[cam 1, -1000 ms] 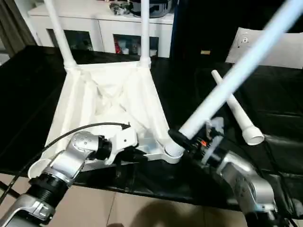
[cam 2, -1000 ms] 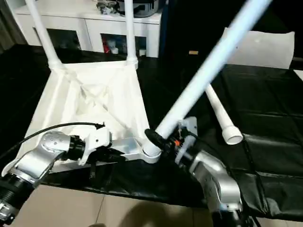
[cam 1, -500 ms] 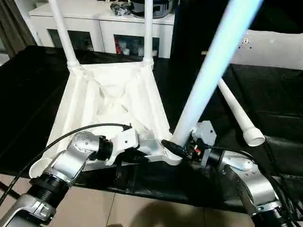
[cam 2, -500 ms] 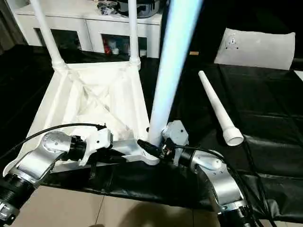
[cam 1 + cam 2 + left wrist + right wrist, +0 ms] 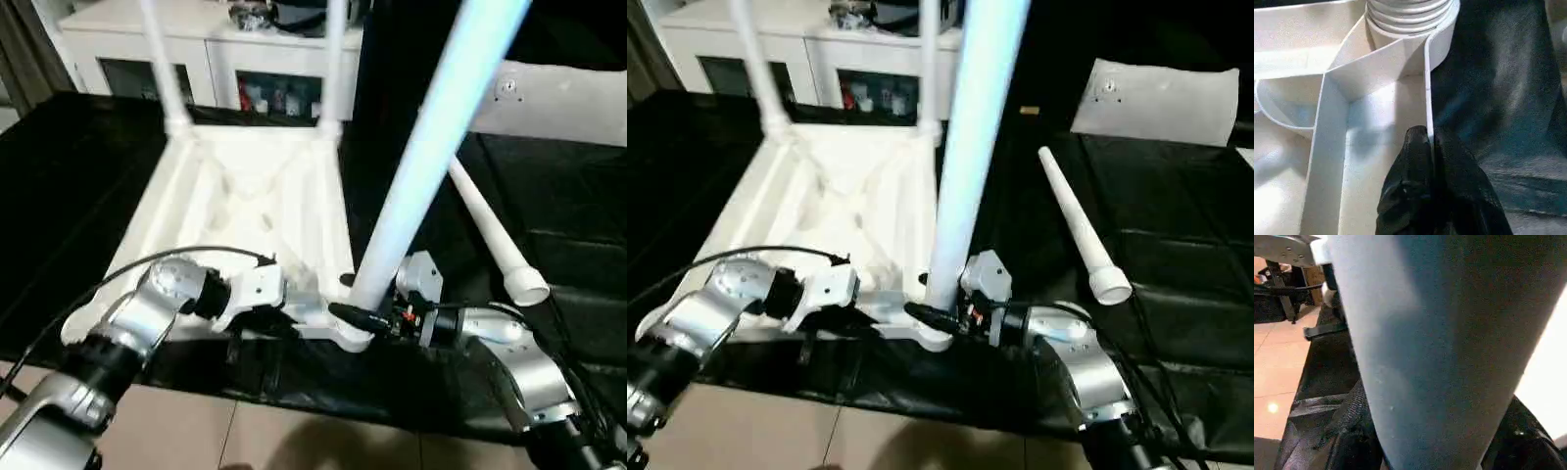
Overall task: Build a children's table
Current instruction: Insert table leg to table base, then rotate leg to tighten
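Observation:
The children's table top (image 5: 245, 196) lies upside down on black cloth, ribbed underside up. Two white legs (image 5: 162, 69) stand in its far corner sockets. My left gripper (image 5: 1428, 134) is shut on the thin wall of the near rim, close to the near right socket (image 5: 1410, 19). My right gripper (image 5: 361, 315) is shut around the base of a third leg (image 5: 421, 166). That leg stands in this socket and leans slightly right. In the right wrist view the leg (image 5: 1430, 347) passes between black fingers (image 5: 1354, 418). A fourth leg (image 5: 490, 230) lies on the cloth to the right.
A white cabinet (image 5: 245, 59) with glass doors stands behind the work table. A white sheet (image 5: 558, 98) lies at the back right. The black cloth (image 5: 78, 166) ends at the near edge, with tiled floor (image 5: 294, 441) below.
The leg in my right gripper has swung from leaning far to the right to nearly upright in the near right socket. The left gripper has kept its hold. The table top has shifted slightly to the right.

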Tool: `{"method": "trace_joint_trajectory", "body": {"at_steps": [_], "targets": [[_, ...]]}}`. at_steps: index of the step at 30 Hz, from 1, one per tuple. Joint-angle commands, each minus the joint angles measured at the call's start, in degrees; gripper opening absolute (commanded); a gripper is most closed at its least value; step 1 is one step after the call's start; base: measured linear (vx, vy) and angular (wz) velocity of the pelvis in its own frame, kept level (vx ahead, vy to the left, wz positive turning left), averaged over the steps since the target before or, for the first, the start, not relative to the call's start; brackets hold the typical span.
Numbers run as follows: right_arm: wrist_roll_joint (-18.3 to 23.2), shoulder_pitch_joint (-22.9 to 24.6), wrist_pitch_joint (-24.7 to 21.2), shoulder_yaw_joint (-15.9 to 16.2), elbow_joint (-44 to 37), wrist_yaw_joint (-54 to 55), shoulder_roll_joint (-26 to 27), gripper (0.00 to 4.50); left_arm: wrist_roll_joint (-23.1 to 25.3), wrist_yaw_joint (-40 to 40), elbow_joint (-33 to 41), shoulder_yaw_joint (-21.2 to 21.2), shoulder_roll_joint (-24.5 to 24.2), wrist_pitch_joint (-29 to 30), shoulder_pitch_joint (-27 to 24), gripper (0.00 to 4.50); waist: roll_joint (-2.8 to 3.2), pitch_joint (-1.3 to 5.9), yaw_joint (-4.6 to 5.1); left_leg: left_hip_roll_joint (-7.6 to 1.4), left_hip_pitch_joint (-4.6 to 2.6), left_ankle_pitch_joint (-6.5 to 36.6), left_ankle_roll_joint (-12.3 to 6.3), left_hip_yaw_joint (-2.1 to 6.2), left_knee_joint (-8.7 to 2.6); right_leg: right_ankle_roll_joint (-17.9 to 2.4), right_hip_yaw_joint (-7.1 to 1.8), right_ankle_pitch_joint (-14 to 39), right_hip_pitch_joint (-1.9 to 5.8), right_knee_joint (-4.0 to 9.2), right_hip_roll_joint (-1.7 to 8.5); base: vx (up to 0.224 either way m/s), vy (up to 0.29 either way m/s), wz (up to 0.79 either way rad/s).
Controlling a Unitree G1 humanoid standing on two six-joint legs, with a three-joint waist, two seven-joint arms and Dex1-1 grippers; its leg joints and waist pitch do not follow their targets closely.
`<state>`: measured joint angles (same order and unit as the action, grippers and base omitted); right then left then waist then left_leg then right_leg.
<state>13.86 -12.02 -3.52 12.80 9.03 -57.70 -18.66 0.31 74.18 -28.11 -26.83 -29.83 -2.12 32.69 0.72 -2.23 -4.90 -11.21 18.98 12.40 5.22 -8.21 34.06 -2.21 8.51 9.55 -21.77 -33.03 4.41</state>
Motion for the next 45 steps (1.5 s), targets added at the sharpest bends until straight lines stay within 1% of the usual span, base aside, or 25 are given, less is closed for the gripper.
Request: {"method": "trace_joint_trajectory", "body": {"at_steps": [1, 7, 8, 12, 14, 15, 16, 18, 19, 20, 21, 22, 23, 24, 25, 27, 28, 33, 35, 36, 37, 38, 40, 42, 45], "targets": [[-2.10, 2.92, -2.30, 8.44, 3.73, -5.01, 0.69, 1.93, 2.15, -2.41, -1.15, 0.33, 0.86, -2.06, 2.91, 0.00, 0.31, 2.00, 0.74, -2.12, 0.47, 13.50, -3.24, 0.17, -4.79, -4.34, -3.97, 23.81, 2.65, 5.09, 4.68, 0.000, 0.000, 0.00], [-2.22, 2.23, -2.33, 7.59, 4.45, -3.51, 2.22, 1.93, 1.99, -3.87, -1.62, 1.88, -0.23, -1.16, 2.11, 0.00, 0.32, 1.88, 1.38, -2.23, 0.50, 14.81, -2.74, 0.34, -5.01, -4.47, -3.98, 25.35, 2.55, 5.13, 4.76, 0.000, 0.000, 0.00], [-2.18, 2.16, -2.36, 7.41, 4.56, -3.17, 2.43, 1.93, 1.89, -3.97, -1.37, 2.12, -0.39, -0.97, 1.86, 0.00, 0.11, 1.80, 1.57, -2.18, 0.54, 15.14, -2.83, 0.34, -5.01, -4.51, -3.96, 26.00, 2.52, 5.17, 4.79, 0.000, 0.000, 0.00], [-3.43, 0.95, -1.19, 5.52, 6.87, 1.20, 4.18, 1.93, 0.60, -6.14, 1.69, 4.99, -1.16, 1.80, -0.72, 0.00, 0.26, 1.55, 2.34, -2.15, 0.39, 17.43, -2.09, 0.47, -5.08, -3.71, -3.80, 29.96, 2.25, 5.63, 4.91, 0.000, 0.000, 0.00], [-4.26, -0.95, -0.13, 2.25, 9.98, 7.97, 6.72, 1.93, -1.52, -10.50, 10.36, 9.03, -1.80, 8.93, -6.39, 0.00, 0.55, 1.46, 2.70, -2.40, 0.36, 18.86, -1.38, 0.69, -5.22, -4.11, -3.77, 30.36, 2.08, 5.40, 5.06, 0.000, 0.000, 0.00], [-4.72, -1.63, 0.26, 1.25, 11.07, 10.34, 7.48, 1.93, -2.27, -12.40, 14.03, 10.41, -1.67, 11.87, -8.65, 0.00, 0.33, 1.20, 3.60, -2.26, 0.90, 19.64, -1.16, 0.86, -5.43, -3.92, -3.51, 31.23, 2.38, 5.56, 4.89, 0.000, 0.000, 0.00], [-5.03, -1.94, 0.45, 0.91, 11.55, 11.31, 7.77, 1.93, -2.46, -13.27, 15.54, 10.90, -1.55, 13.02, -9.55, 0.00, 0.43, 1.28, 4.15, -2.26, 0.85, 20.29, -0.92, 1.01, -5.39, -3.70, -3.45, 31.81, 2.31, 5.42, 4.87, 0.000, 0.000, 0.00], [-5.67, -2.84, 1.09, 0.18, 12.93, 13.47, 8.66, 1.93, -2.82, -15.56, 19.78, 11.80, -0.69, 16.21, -12.11, 0.00, 0.50, 1.01, 5.01, -1.76, 0.36, 21.94, -1.48, 0.88, -5.03, -2.87, -3.32, 34.42, 1.77, 6.25, 4.57, 0.000, 0.000, 0.00], [-5.89, -3.51, 1.32, -0.41, 13.87, 15.00, 9.38, 1.93, -2.94, -17.24, 22.70, 12.30, 0.26, 18.58, -13.88, 0.00, 0.48, 1.13, 5.29, -1.92, 0.52, 21.88, -1.24, 0.97, -5.04, -3.14, -3.40, 33.98, 1.96, 5.94, 4.78, 0.000, 0.000, 0.00], [-6.15, -4.30, 1.47, -1.04, 14.96, 16.76, 10.24, 1.93, -2.76, -18.91, 25.63, 12.70, 1.49, 20.95, -15.68, 0.00, 0.24, 1.00, 5.78, -1.98, 1.08, 21.39, -1.52, 1.13, -5.11, -3.23, -3.29, 33.96, 2.21, 5.94, 4.86, 0.000, 0.000, 0.00], [-6.33, -4.88, 1.62, -1.39, 15.77, 17.92, 10.83, 1.93, -2.45, -19.96, 27.39, 12.82, 2.39, 22.37, -16.81, 0.00, 0.30, 0.93, 6.12, -1.82, 0.83, 21.16, -1.92, 0.92, -4.95, -3.29, -3.42, 34.17, 1.80, 6.20, 4.71, 0.000, 0.000, 0.00], [-6.47, -5.30, 1.74, -1.64, 16.38, 18.77, 11.26, 1.93, -2.20, -20.72, 28.68, 12.91, 3.05, 23.43, -17.62, 0.00, 0.33, 1.05, 6.32, -1.77, 0.85, 20.52, -2.12, 0.92, -4.84, -3.68, -3.45, 33.67, 1.82, 6.02, 4.67, 0.000, 0.000, 0.00], [-6.69, -6.23, 1.76, -1.97, 17.59, 20.45, 12.10, 1.93, -2.02, -22.39, 30.47, 12.68, 4.97, 25.36, -18.65, 0.00, -0.36, 0.95, 6.35, -1.68, 0.86, 20.22, -2.59, 0.73, -4.84, -3.46, -3.48, 34.11, 1.65, 6.39, 4.48, 0.000, 0.000, 0.00], [-6.75, -6.48, 1.77, -2.05, 17.93, 20.90, 12.33, 1.93, -1.99, -22.87, 30.96, 12.61, 5.50, 25.91, -18.92, 0.00, -0.01, 1.03, 6.26, -1.76, 1.03, 18.93, -2.65, 0.83, -4.81, -4.19, -3.59, 32.64, 1.81, 5.96, 4.65, 0.000, 0.000, 0.00], [-7.03, -7.42, 1.98, -2.36, 19.20, 22.74, 13.13, 1.93, -1.84, -24.27, 32.40, 12.01, 7.19, 27.69, -19.26, 0.00, -0.48, 1.01, 6.29, -1.92, 0.93, 18.42, -2.97, 0.66, -4.91, -4.46, -3.69, 31.46, 1.59, 6.01, 4.40, 0.000, 0.000, 0.00], [-6.93, -9.18, 1.96, -3.47, 21.47, 26.43, 14.89, 1.93, -1.49, -26.87, 34.05, 10.51, 9.81, 30.49, -18.98, 0.00, -0.37, 0.88, 6.26, -1.98, 0.97, 18.31, -2.91, 0.67, -4.99, -5.03, -3.83, 30.88, 1.58, 5.66, 4.44, 0.000, 0.000, 0.00], [-6.50, -9.88, 1.26, -4.18, 22.23, 27.90, 15.69, 1.93, -1.08, -27.56, 33.93, 9.84, 10.58, 30.96, -18.44, 0.00, -0.43, 0.87, 6.21, -1.82, 0.95, 18.18, -2.93, 0.68, -4.92, -4.81, -3.76, 31.36, 1.57, 5.90, 4.47, 0.000, 0.000, 0.00], [-4.85, -11.60, -1.56, -6.84, 24.38, 31.76, 18.22, 1.93, 1.87, -28.62, 32.68, 7.84, 10.90, 32.18, -15.89, 0.00, -0.37, 0.89, 6.04, -1.83, 1.10, 18.05, -3.00, 0.71, -5.09, -4.29, -3.94, 30.17, 1.62, 5.80, 4.46, 0.000, 0.000, 0.00], [-4.37, -11.72, -2.87, -6.94, 24.63, 31.28, 18.69, 1.93, 2.16, -28.91, 32.24, 7.70, 10.93, 32.38, -15.32, 0.00, -0.31, 0.82, 6.08, -1.87, 1.13, 18.34, -2.82, 0.77, -5.15, -4.47, -3.92, 29.85, 1.67, 5.74, 4.44, 0.000, 0.000, 0.00], [-3.90, -11.73, -2.89, -6.88, 24.75, 30.37, 18.95, 2.28, 2.16, -29.16, 32.30, 7.68, 10.99, 32.82, -15.13, 0.00, -0.32, 0.75, 6.04, -1.85, 0.95, 19.14, -2.76, 0.73, -5.13, -4.37, -3.91, 30.55, 1.52, 5.89, 4.47, 0.000, 0.000, 0.00], [-3.69, -11.71, -3.04, -6.88, 24.74, 30.11, 19.09, 2.49, 2.17, -29.20, 32.30, 7.69, 10.99, 32.95, -15.03, 0.00, 0.03, 0.70, 6.02, -1.84, 0.89, 20.04, -2.56, 0.81, -5.13, -4.21, -3.85, 31.58, 1.50, 5.99, 4.57, 0.000, 0.000, 0.00], [-3.52, -11.69, -3.17, -6.88, 24.73, 29.89, 19.21, 2.63, 2.18, -29.24, 32.30, 7.70, 10.99, 33.06, -14.95, 0.00, -0.17, 0.66, 6.14, -1.82, 0.89, 20.45, -2.46, 0.77, -5.13, -3.94, -3.81, 32.12, 1.44, 6.15, 4.52, 0.000, 0.000, 0.00], [-3.59, -11.66, -3.22, -6.78, 24.80, 29.96, 19.62, 2.69, 2.16, -29.17, 32.04, 7.68, 10.75, 33.24, -14.47, 0.00, -0.03, 0.70, 6.10, -1.85, 0.65, 21.37, -2.27, 0.87, -5.11, -3.77, -3.77, 33.13, 1.25, 6.35, 4.66, 0.000, 0.000, 0.00], [-3.54, -11.68, -3.23, -6.99, 25.01, 30.23, 19.82, 3.00, 2.08, -28.85, 31.66, 7.75, 10.46, 32.93, -14.26, 0.00, -0.01, 0.82, 5.96, -1.87, 0.84, 20.63, -2.22, 0.91, -5.17, -4.04, -3.87, 31.72, 1.43, 6.10, 4.60, 0.000, 0.000, 0.00], [-3.62, -11.71, -2.81, -7.40, 25.40, 30.53, 20.01, 3.15, 2.09, -28.51, 31.37, 7.86, 10.25, 32.74, -14.12, 0.00, 0.09, 0.99, 5.73, -2.03, 0.88, 18.80, -2.46, 0.74, -5.24, -5.50, -4.16, 28.42, 1.47, 5.78, 4.61, 0.000, 0.000, 0.00]]}}
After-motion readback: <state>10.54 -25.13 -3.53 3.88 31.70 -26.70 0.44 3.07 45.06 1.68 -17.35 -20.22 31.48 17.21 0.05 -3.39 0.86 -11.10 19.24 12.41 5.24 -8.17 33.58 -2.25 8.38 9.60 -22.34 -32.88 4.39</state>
